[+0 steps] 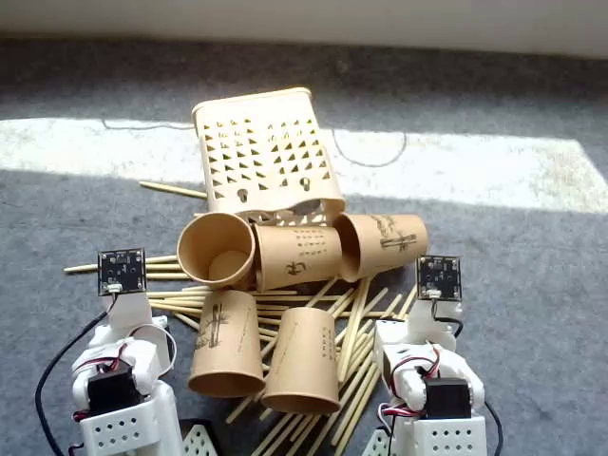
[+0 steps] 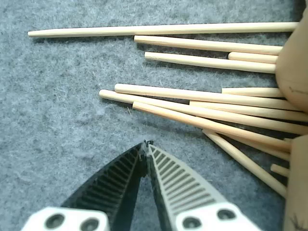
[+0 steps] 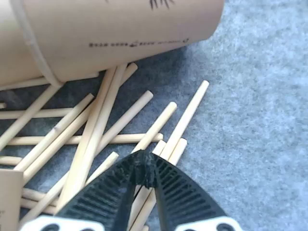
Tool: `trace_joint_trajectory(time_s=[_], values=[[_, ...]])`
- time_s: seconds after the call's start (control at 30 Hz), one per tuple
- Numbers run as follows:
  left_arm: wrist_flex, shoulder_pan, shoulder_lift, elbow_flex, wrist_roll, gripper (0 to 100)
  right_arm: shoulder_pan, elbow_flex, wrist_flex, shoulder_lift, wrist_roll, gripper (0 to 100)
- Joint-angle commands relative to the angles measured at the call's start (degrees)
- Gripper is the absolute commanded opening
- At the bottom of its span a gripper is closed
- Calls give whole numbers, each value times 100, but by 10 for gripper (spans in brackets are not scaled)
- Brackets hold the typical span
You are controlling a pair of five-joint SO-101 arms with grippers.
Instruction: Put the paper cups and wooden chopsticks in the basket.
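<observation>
Basket (image 1: 266,157) of pale slotted plastic lies on its side on the grey felt bench (image 1: 532,285), one slotted wall facing up. Right against the basket's near edge, three paper cups are in a row: the first cup (image 1: 217,249) upright with its mouth open to the camera, the middle cup (image 1: 294,255) and the third cup (image 1: 385,245) on their sides. Farther from the basket, toward the arms, two more cups (image 1: 226,344) (image 1: 302,361) lie side by side, mouths pointing away from the basket. Wooden chopsticks (image 1: 351,332) are scattered under and around these cups, and a single chopstick (image 1: 171,188) lies beside the basket's side wall.

The left arm (image 1: 119,380) and right arm (image 1: 432,380) sit well apart from the basket, beyond the cups. The left jaws are closed tip to tip, gripping nothing, over bare felt near the chopstick ends (image 2: 202,103). The right jaws are likewise closed and empty, above crossed chopsticks (image 3: 96,130) near a cup (image 3: 120,33).
</observation>
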Motion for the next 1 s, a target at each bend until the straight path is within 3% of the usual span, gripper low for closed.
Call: trace_joint_trajectory(time_s=[0.0, 0.97], values=[[35, -40, -40, 110, 9, 7, 57, 620, 31, -40, -35, 6], [26, 198, -48, 92, 9, 7, 48, 620, 22, -40, -35, 6]])
